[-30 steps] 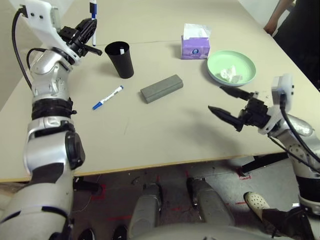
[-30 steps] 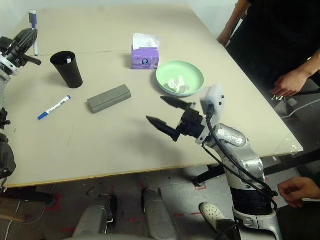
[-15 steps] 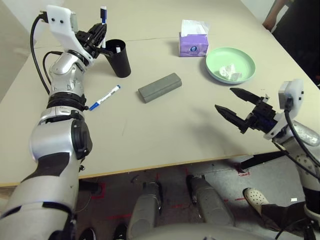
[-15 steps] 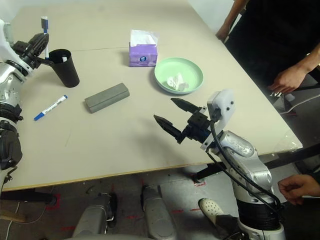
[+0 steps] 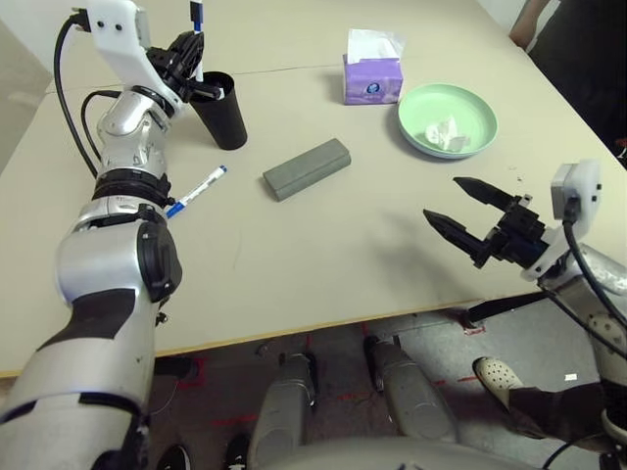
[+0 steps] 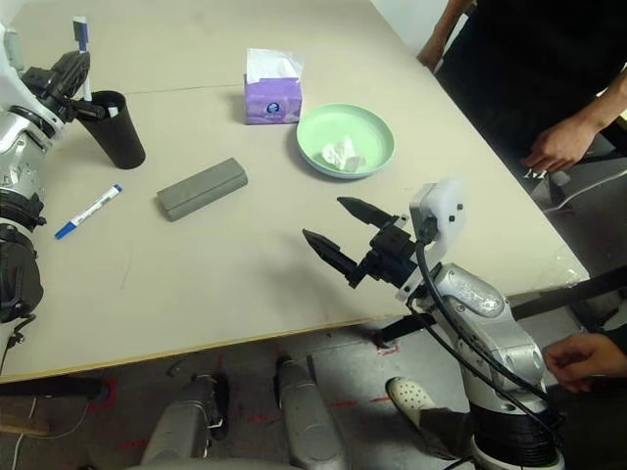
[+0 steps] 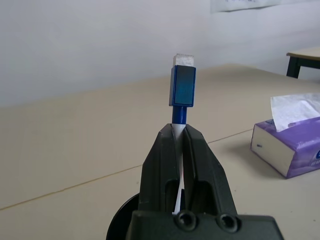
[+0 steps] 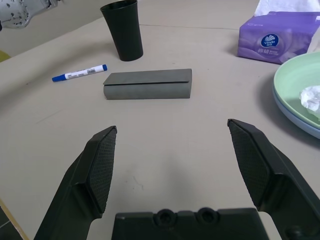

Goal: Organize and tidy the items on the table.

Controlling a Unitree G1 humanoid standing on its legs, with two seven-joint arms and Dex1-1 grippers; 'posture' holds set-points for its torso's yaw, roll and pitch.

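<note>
A lab or test room: a big bare counter (image 5: 323, 255) in front of plain white walls, red tape marks (image 5: 475, 343) on the concrete floor, loose cables, and a person (image 6: 549, 78) standing at the counter's edge watching.

Held marker (image 5: 198, 20) now above cup (image 5: 219, 110)
</note>
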